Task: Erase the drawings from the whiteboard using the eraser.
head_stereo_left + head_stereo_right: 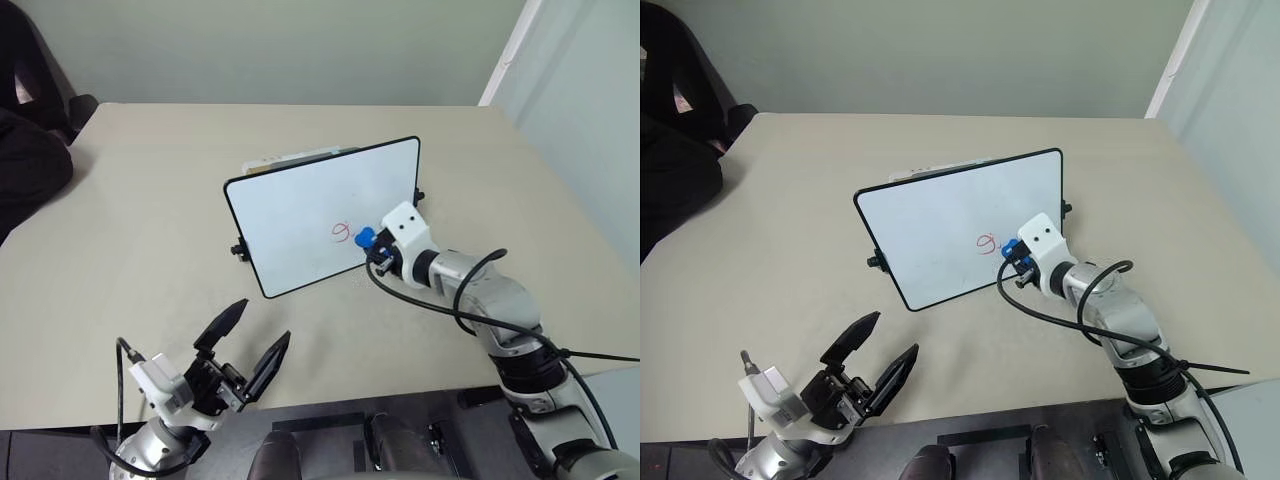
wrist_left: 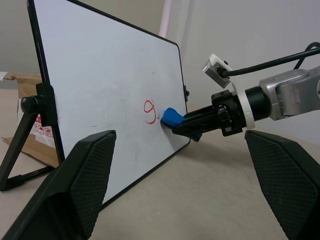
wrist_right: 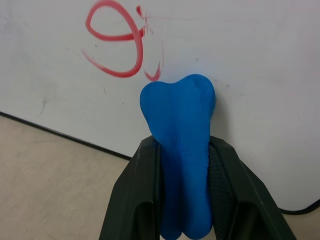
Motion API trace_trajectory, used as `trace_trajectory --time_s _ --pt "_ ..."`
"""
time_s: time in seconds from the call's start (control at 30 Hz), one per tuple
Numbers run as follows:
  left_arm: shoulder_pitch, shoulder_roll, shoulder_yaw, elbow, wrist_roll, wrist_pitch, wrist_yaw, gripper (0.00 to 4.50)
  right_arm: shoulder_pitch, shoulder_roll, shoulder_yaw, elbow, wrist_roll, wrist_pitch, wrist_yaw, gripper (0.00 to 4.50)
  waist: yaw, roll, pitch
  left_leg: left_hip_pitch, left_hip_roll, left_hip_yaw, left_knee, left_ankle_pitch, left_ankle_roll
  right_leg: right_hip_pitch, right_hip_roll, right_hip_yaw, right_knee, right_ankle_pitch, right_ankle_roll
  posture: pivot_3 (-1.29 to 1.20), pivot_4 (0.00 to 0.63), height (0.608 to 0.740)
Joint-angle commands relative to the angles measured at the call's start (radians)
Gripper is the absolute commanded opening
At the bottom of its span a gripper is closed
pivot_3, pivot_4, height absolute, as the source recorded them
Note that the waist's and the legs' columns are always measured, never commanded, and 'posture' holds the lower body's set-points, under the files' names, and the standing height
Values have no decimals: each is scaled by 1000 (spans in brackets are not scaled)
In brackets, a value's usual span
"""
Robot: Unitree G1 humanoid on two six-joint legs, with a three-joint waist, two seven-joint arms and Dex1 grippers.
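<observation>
The whiteboard (image 1: pixel 320 215) stands tilted on the beige table, black-framed, with a small red scribble, the drawings (image 1: pixel 342 232), low on its right half. My right gripper (image 1: pixel 372 243) is shut on the blue eraser (image 1: pixel 365 238), whose tip presses the board just right of the red strokes. In the right wrist view the eraser (image 3: pixel 181 145) sits squeezed between both fingers under the drawings (image 3: pixel 117 42). My left gripper (image 1: pixel 248 345) hovers open near the table's front edge, well short of the board.
A flat cardboard box (image 1: pixel 290 158) lies behind the board. A dark chair and a person's dark sleeve (image 1: pixel 30 165) are at the far left. A black cable (image 1: pixel 440 305) loops from my right wrist over the table.
</observation>
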Motion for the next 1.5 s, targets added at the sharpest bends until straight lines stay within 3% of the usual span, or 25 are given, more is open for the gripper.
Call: trace_trajectory --time_s 0.03,0.37,0.87,1.23,1.5 --pt "5 -3 -7 -34 2 -6 -2 4500 -39 22 -32 -42 21 7 12 1165 -1 0 0 0 0 0 0 0 0 0 0 0 0 0 0 0 150 740" --pt "3 -5 -7 -36 -2 -3 1 4500 -162 66 -71 -71 68 -4 48 1165 -2 0 0 0 0 0 -1 0 0 -1 0 0 0 0 0 0 150 740" --pt "-3 -2 -1 -36 -8 -2 2 4500 -15 11 32 51 2 -53 56 1165 0 0 0 0 0 0 0 0 -1 1 0 0 0 0 -2 0 150 740" --pt "6 -6 -14 -47 -1 -4 3 4500 -142 33 -58 -14 35 -22 46 1165 -3 0 0 -1 0 0 0 0 -1 -1 0 0 0 0 -2 0 150 740" --pt "-3 -4 -8 -42 -7 2 12 4500 -109 20 -40 -3 18 -22 51 1165 -1 0 0 -1 0 0 0 0 -1 -1 0 0 0 0 -2 0 150 740"
